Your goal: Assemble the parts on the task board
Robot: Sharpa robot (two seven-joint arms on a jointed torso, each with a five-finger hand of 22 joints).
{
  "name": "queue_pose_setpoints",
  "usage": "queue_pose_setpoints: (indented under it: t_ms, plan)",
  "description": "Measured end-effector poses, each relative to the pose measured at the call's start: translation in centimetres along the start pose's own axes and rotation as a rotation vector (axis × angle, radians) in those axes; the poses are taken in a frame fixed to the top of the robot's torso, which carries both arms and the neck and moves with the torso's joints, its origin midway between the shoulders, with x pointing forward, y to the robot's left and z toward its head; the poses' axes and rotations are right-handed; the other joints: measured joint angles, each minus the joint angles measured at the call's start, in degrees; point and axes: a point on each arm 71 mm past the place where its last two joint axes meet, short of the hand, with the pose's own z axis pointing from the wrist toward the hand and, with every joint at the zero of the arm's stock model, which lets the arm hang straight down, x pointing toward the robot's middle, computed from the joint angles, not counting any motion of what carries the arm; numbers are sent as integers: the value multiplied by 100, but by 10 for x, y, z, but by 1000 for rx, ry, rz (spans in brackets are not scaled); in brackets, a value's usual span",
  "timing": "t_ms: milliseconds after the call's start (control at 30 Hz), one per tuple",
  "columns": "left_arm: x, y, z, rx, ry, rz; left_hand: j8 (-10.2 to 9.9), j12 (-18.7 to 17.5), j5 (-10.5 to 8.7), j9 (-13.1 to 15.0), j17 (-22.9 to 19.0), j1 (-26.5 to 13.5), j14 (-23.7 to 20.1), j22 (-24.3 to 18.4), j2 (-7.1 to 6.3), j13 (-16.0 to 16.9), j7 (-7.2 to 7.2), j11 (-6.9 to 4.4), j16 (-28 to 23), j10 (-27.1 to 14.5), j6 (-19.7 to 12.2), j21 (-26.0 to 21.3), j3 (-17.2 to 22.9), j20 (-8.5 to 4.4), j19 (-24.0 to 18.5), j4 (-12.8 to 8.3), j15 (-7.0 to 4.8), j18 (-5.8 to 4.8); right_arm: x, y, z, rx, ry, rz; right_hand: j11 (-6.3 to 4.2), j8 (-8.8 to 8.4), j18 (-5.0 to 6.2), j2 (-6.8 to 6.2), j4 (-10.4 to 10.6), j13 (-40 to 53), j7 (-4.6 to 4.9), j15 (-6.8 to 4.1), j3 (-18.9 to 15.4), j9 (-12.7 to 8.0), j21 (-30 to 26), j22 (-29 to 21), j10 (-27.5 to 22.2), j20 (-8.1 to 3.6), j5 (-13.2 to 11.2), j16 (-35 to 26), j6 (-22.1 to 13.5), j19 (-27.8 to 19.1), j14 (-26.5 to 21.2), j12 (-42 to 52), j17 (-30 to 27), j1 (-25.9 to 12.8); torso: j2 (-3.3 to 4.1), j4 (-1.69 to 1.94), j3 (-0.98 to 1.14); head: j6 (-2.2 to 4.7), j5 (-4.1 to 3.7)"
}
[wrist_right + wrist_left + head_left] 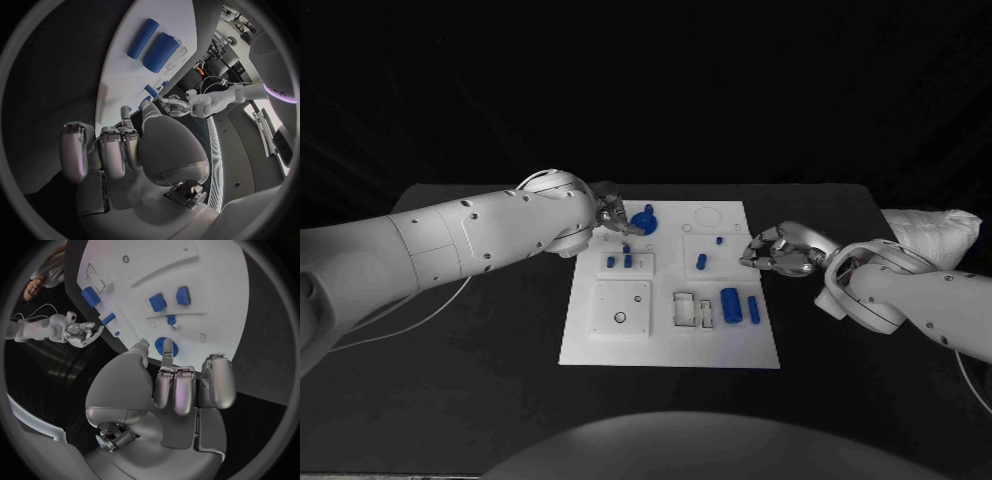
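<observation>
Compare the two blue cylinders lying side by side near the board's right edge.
The inner cylinder is thicker and shorter; the outer cylinder is thinner and longer. The inner one lies nearer the board's middle, the outer one nearer its right edge. Both are blue, lie flat and are untouched.

The task board [669,345] has bare white surface along its near edge, open to approach from the front. Toward the back left, the left hand [613,221] crowds the round blue part [643,221], blocking that corner. The right hand [776,250] hangs just off the board's right edge, farther back than the two blue cylinders [740,304]. Small blue pegs [619,262] stand mid-board.
</observation>
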Motion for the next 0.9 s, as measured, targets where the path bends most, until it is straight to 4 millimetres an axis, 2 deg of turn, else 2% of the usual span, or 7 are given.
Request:
queue_pose_setpoints:
  t_ms: [167,233,333,700,833,900]
  plan:
    - [4,4,1,-99,48,53,-15,0,-86,-52,0,-148,20,0,-5,0,0,0,0,0,0,0,-125,0,0,-12,-20,0,0,0,0,0,1,1,0,0,0,0,0,-4,0,0,0,0,0,0,0,0,0,0,0,0,0,-16,0,0,1,1,0,0,1]
    - [5,5,1,-134,61,71,-19,0,-111,-55,-1,-188,20,0,30,0,-10,0,0,0,33,0,-162,0,0,-5,-20,0,0,0,0,0,1,1,0,0,0,0,0,-4,0,0,0,0,0,-1,0,0,0,0,0,0,0,-16,-1,0,0,2,0,0,1]
    - [5,7,2,-166,74,90,5,0,-124,-46,-1,-188,8,0,30,0,-49,-41,0,0,132,-22,-186,-4,4,-28,-32,0,0,0,0,0,1,1,0,0,0,0,0,-5,0,0,0,1,0,-1,0,0,0,0,0,0,0,-16,-1,0,-1,3,0,0,-3]
    - [7,9,1,-205,102,122,49,0,-124,-13,-1,-211,11,-1,53,0,-61,-41,0,0,184,-22,-186,-24,17,-28,-53,0,1,0,1,0,3,2,0,0,0,0,0,-4,0,0,0,1,0,-1,0,0,0,0,0,0,0,-16,-1,0,-1,7,-3,0,-2]
    - [8,10,1,-208,111,115,49,0,-123,-21,-1,-148,20,-1,116,0,-82,-61,0,-21,205,-53,-186,-41,-1,-28,-61,0,1,1,1,-1,3,2,0,0,0,0,1,-3,0,0,2,-1,0,-1,0,0,0,0,0,0,0,-15,-2,0,-2,9,-1,0,0]
    - [8,9,1,-206,117,107,-53,0,-96,-94,-1,-148,19,-1,116,0,-24,-61,0,-21,130,-68,-202,-41,-1,-44,-61,0,2,1,1,-1,4,2,0,0,0,0,16,-2,0,0,16,-5,0,-2,0,0,0,0,0,0,0,-15,-2,0,-3,9,-1,0,3]
